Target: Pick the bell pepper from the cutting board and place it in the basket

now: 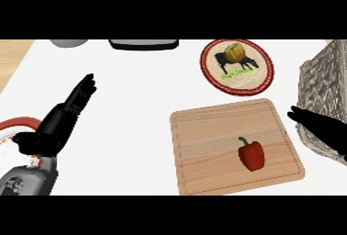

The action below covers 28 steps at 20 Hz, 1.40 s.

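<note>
One bell pepper left of right robot hand

Left hand at view's left, fingers straight, resting. Right hand at right edge, fingers extended, holding nothing.

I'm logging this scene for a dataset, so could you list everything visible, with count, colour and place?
bell pepper: one, red with a green stem, lying on the cutting board, right of its middle.
cutting board: one, light wood, lower centre-right of the counter.
basket: one, grey wicker, right edge, partly cut off.
round mat: one, tan with a dark red rim and a cow picture, above the board; a small yellow-brown thing sits on it.
plate: one, white with a red rim, left edge, partly hidden.
grey object: one, top left, cut off.
dark tray-like object: one, top centre, cut off.
left hand: black, open, fingers straight, at left.
right hand: black, open, in front of the basket.
</note>
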Each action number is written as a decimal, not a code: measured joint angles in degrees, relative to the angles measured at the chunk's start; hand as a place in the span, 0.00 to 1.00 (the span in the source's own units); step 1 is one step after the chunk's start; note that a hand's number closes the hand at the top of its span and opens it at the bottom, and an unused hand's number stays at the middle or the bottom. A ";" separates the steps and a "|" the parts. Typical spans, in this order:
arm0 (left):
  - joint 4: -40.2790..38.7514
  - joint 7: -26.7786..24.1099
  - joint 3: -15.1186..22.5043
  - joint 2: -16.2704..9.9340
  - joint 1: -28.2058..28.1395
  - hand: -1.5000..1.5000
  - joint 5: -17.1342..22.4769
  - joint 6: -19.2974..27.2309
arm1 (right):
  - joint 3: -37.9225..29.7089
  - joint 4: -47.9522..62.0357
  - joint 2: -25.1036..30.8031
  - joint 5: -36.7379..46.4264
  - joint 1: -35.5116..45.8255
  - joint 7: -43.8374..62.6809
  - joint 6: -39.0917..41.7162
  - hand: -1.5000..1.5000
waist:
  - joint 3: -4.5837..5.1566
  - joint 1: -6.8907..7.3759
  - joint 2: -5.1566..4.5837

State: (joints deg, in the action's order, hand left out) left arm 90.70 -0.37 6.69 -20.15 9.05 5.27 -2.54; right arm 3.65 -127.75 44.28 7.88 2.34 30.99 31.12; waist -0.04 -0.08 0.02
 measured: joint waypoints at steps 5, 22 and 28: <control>-0.79 0.34 -0.65 1.18 0.64 0.50 -0.60 -0.85 | 5.77 6.59 -6.94 12.30 -1.00 -7.27 -4.90 0.00 | 0.00 0.19 -0.05; 0.09 0.47 -5.20 4.23 -0.28 0.50 -4.12 -5.14 | 6.69 18.45 -18.13 28.02 -2.48 -24.44 -8.72 0.00 | 0.03 0.03 -0.01; -0.68 0.62 -7.39 4.80 0.57 0.50 -4.61 -7.14 | 5.81 17.51 -20.47 31.02 -2.59 -24.22 -6.29 0.00 | 0.05 0.00 0.01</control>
State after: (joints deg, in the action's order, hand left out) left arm 90.01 0.25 -0.70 -15.34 9.62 0.66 -9.68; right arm 9.45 -110.25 23.80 38.89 -0.25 6.77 24.83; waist 0.01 -0.08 0.03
